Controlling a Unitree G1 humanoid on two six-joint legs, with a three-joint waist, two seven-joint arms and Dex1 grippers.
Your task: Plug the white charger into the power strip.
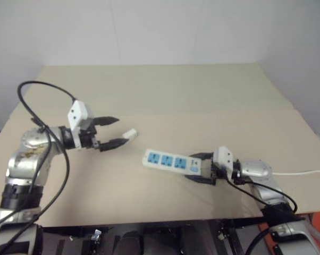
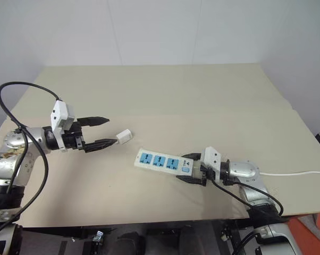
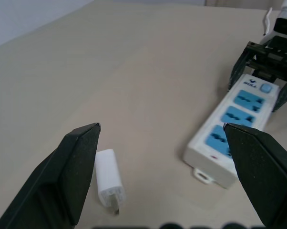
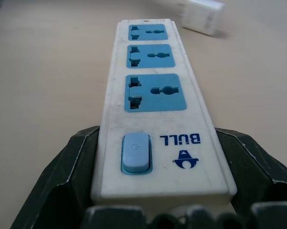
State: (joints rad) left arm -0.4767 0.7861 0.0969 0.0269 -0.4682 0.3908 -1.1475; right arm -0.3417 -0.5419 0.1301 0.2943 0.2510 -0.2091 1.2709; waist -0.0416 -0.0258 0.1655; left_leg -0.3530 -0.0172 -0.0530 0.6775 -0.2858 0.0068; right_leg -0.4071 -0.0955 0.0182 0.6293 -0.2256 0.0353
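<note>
A: So, what lies around the two task things?

B: Not much. The white charger [image 2: 124, 136] lies on its side on the tan tabletop [image 2: 165, 95], just off the tip of the left gripper's [image 2: 102, 130] lower finger. In the left wrist view its metal prongs point back toward the camera, and it sits right beside one black finger [image 3: 72, 171].

A: And the power strip?

B: The power strip [image 2: 160, 161] lies flat near the table's front edge, its three blue sockets [image 4: 155, 92] facing up. The charger is near its far end, apart from it. The switch end sits between the right gripper's [image 2: 188, 169] fingers.

A: Do they grip it?

B: They flank the strip's sides at the blue switch [image 4: 135, 152] and the BULL logo [image 4: 185, 149], closed in to about its width; they look to be touching, though I cannot tell how firmly.

A: The left fingers?

B: Spread wide, nothing between them.

A: Anything in the way?

B: Only bare table lies between charger and sockets. A thin white cord [image 2: 295, 172] runs off from behind the right wrist toward the table's right edge. Black cables loop over both arms, one high above the left forearm [image 2: 11, 87].

A: The surface and room?

B: A plain matte tan top with a faint seam across it, and a white wall [image 2: 160, 32] behind.
</note>
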